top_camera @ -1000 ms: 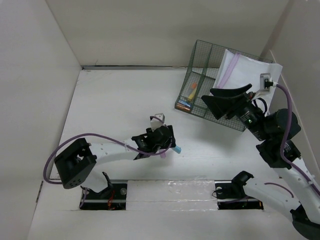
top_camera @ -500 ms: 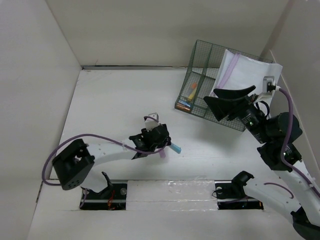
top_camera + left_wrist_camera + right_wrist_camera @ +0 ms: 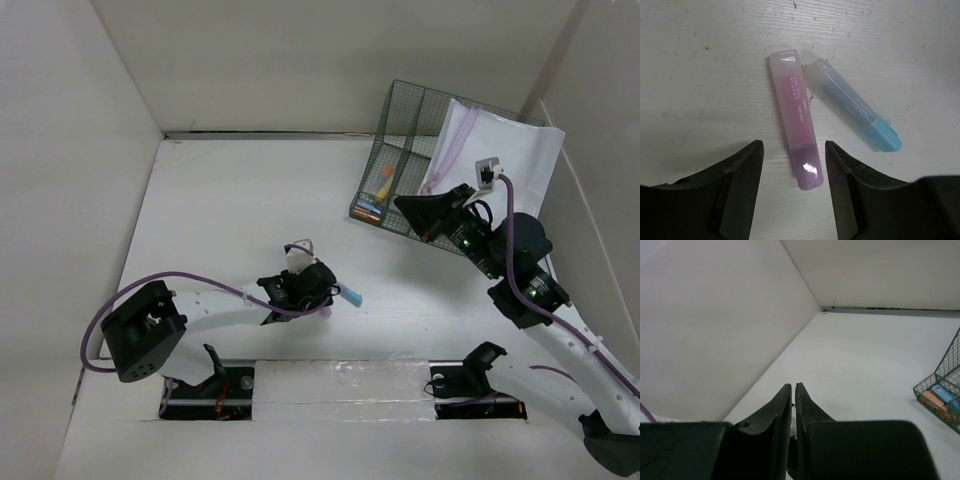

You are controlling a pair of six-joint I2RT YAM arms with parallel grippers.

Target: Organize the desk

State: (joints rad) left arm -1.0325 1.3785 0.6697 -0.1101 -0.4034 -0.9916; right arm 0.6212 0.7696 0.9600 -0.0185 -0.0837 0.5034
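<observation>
Desk [image 3: 250,190] lies under both grippers. L gripper [image 3: 793,147]: jaws part-open, straddling near end of pink highlighter [image 3: 796,115], gaps both sides, no grip. Blue highlighter [image 3: 852,110] just right of it. R gripper [image 3: 793,387]: jaws shut, empty; green wire-mesh basket [image 3: 375,160] to its right.

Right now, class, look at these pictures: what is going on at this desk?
The left gripper hangs open above the desk, its jaws either side of a pink highlighter lying beside a blue highlighter; nothing is gripped. The right gripper is shut and empty, up near the green mesh basket at the far right.
</observation>
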